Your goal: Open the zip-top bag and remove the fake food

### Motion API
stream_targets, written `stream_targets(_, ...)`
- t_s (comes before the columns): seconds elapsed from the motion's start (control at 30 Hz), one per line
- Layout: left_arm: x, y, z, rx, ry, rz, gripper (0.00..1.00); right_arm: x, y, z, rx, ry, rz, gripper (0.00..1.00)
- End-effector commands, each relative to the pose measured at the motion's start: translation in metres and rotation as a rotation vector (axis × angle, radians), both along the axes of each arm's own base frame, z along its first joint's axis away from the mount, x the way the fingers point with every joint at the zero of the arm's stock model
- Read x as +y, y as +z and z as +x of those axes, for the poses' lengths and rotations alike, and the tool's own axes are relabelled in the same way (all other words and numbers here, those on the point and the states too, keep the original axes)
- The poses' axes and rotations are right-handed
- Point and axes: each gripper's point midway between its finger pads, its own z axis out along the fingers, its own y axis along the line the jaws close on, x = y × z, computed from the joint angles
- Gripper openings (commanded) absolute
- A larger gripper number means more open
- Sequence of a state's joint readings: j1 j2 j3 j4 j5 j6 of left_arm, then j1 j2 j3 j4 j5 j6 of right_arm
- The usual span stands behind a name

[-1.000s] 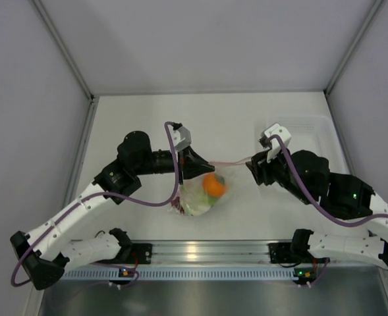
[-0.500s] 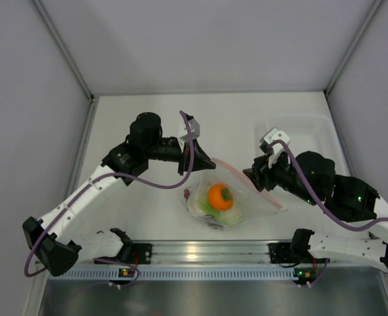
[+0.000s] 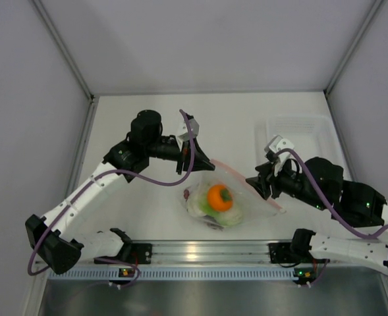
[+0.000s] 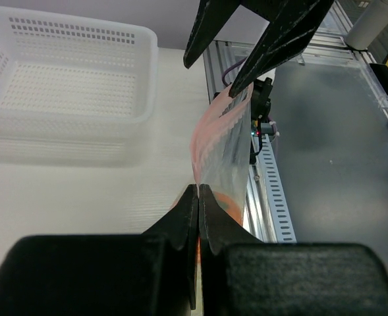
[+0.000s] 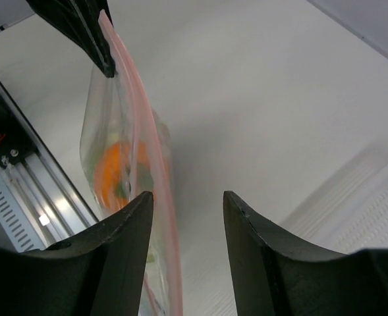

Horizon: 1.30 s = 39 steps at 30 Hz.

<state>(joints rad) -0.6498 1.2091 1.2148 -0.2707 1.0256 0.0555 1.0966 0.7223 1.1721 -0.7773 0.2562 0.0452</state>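
Observation:
The zip-top bag point(image 3: 241, 209) hangs clear and crinkly above the table, its pink zip strip point(image 3: 273, 201) running diagonally. Inside shows the fake food: an orange fruit with a green top point(image 3: 219, 197) over pale green and white pieces point(image 3: 210, 209). My left gripper point(image 3: 210, 164) is shut on the strip's far-left corner; in the left wrist view its jaws point(image 4: 198, 191) pinch the pink edge of the bag point(image 4: 223, 151). My right gripper point(image 3: 250, 182) is open by the strip's middle. In the right wrist view the strip point(image 5: 155, 191) passes between the jaws point(image 5: 187, 207), close to the left finger point(image 5: 124, 237).
A rigid white perforated tray point(image 3: 299, 131) stands at the back right, right of my right gripper, also seen in the left wrist view as a tray point(image 4: 68, 79). A metal rail point(image 3: 207, 251) runs along the near table edge just below the bag.
My left gripper has stayed nearly still with the bag's corner; the bag has swung right and its strip now slants. My right gripper has drawn back nearer, still open.

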Motion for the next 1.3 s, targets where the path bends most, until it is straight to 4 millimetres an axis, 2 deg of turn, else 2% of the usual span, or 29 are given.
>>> stream_targets(0.0,0.001,0.029,-0.004,-0.098,-0.046,-0.072,0.0,0.001,-0.012,-0.011,0.038,0.059,-0.023,0.48)
stream_targets(0.23,0.002,0.031,-0.006,-0.104,-0.047,-0.077,0.0,0.009,-0.037,-0.016,0.086,0.096,-0.054,0.48)
stream_targets(0.43,0.003,0.032,-0.008,-0.105,-0.058,-0.08,0.0,0.021,-0.041,-0.021,0.106,0.144,-0.032,0.45)
stream_targets(0.47,0.004,0.033,-0.01,-0.107,-0.064,-0.083,0.0,0.023,-0.041,-0.021,0.106,0.149,-0.032,0.42)
stream_targets(0.57,0.003,0.033,-0.008,-0.107,-0.053,-0.081,0.0,0.026,-0.034,-0.018,0.087,0.152,-0.029,0.22)
stream_targets(0.6,0.003,0.033,-0.007,-0.106,-0.044,-0.08,0.0,0.025,-0.031,-0.014,0.079,0.131,-0.03,0.07)
stream_targets(0.67,0.002,0.034,0.002,-0.099,0.004,-0.073,0.0,0.028,-0.019,-0.008,0.052,0.106,0.005,0.0)
stream_targets(0.73,0.0,0.036,0.015,-0.062,0.087,-0.063,0.0,0.031,-0.011,-0.002,0.036,0.083,0.024,0.0)
stream_targets(0.77,-0.001,0.041,0.028,-0.071,0.162,-0.061,0.0,0.036,-0.009,0.001,0.035,0.078,0.028,0.0)
stream_targets(0.83,0.001,0.052,0.042,-0.022,0.264,-0.07,0.0,0.039,-0.002,0.009,0.04,0.039,0.044,0.0)
stream_targets(0.87,0.005,0.056,0.06,-0.023,0.381,-0.072,0.01,0.043,-0.004,0.014,0.051,0.019,0.036,0.0)
stream_targets(0.93,0.009,0.062,0.078,0.008,0.502,-0.082,0.08,0.044,0.006,0.027,0.053,-0.07,0.076,0.0)
stream_targets(0.97,0.016,0.069,0.091,-0.002,0.588,-0.093,0.17,0.048,0.003,0.034,0.059,-0.102,0.068,0.0)
stream_targets(1.03,0.024,0.075,0.104,0.026,0.692,-0.114,0.55,0.043,0.016,0.052,0.05,-0.234,0.118,0.0)
stream_targets(1.07,0.027,0.077,0.108,0.037,0.728,-0.12,0.66,0.045,0.013,0.061,0.057,-0.289,0.111,0.0)
stream_targets(1.1,0.031,0.082,0.112,0.055,0.771,-0.134,0.77,0.036,0.023,0.072,0.035,-0.38,0.133,0.0)
stream_targets(1.17,0.036,0.087,0.113,0.083,0.803,-0.158,0.84,0.041,0.02,0.084,0.044,-0.456,0.142,0.0)
stream_targets(1.2,0.039,0.087,0.114,0.119,0.831,-0.169,0.88,0.04,0.027,0.089,0.035,-0.495,0.155,0.0)
stream_targets(1.27,0.042,0.085,0.115,0.165,0.866,-0.183,0.89,0.046,0.019,0.099,0.055,-0.551,0.142,0.0)
